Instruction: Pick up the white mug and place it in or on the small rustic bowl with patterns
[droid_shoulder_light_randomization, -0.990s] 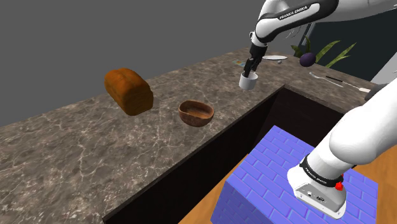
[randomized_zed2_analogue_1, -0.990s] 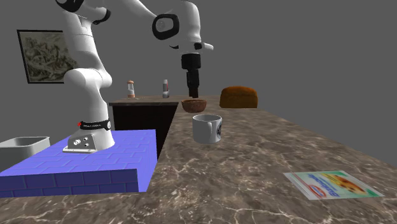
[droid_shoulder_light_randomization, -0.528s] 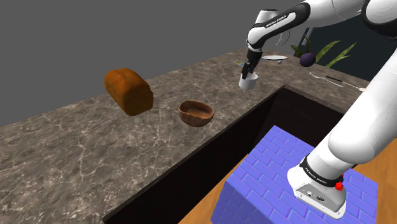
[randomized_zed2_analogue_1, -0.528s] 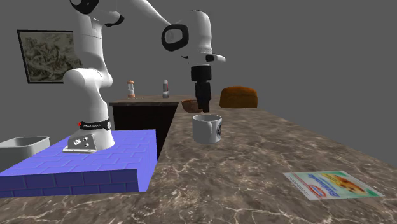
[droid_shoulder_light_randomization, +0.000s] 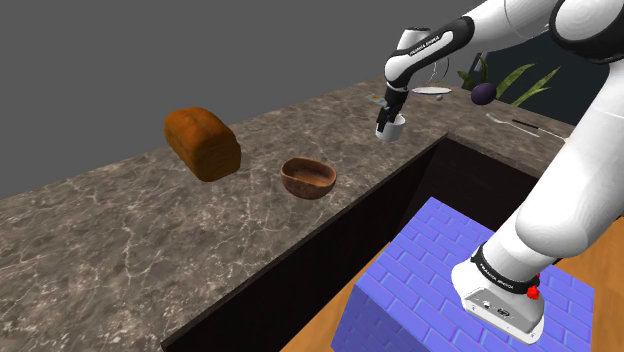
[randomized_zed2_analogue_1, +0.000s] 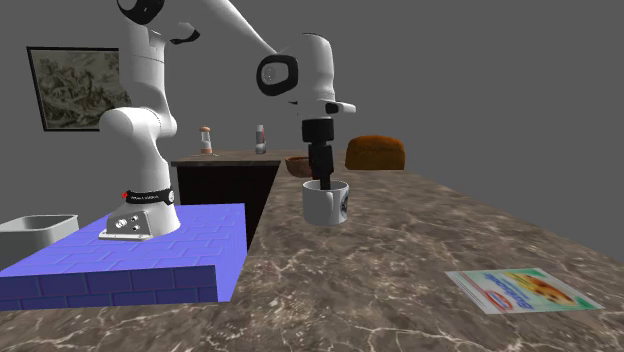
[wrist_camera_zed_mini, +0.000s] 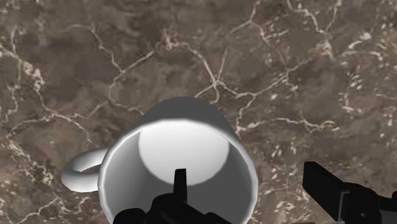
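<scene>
A white mug (droid_shoulder_light_randomization: 393, 128) (randomized_zed2_analogue_1: 325, 204) stands upright on the dark marble counter (droid_shoulder_light_randomization: 120, 230), its handle off to one side in the wrist view. My black gripper (droid_shoulder_light_randomization: 384, 124) (randomized_zed2_analogue_1: 322, 181) (wrist_camera_zed_mini: 254, 186) is open and lowered onto the mug's rim. One finger reaches inside the mug (wrist_camera_zed_mini: 184, 145), the other stands outside its wall. The brown patterned bowl (droid_shoulder_light_randomization: 308, 178) (randomized_zed2_analogue_1: 303, 165) sits empty further along the counter, apart from the mug and closer to the bread.
A loaf of bread (droid_shoulder_light_randomization: 201, 143) (randomized_zed2_analogue_1: 376, 152) lies beyond the bowl. A printed flyer (randomized_zed2_analogue_1: 522, 289) lies on the counter in the second exterior view's foreground. A plate (droid_shoulder_light_randomization: 432, 91), a purple fruit (droid_shoulder_light_randomization: 483, 93) and cutlery (droid_shoulder_light_randomization: 530, 125) are behind the mug. The blue stand (droid_shoulder_light_randomization: 450, 280) sits beside the counter edge.
The gripper has come down from above the mug until its fingers straddle the rim. The mug and the bowl have not moved.
</scene>
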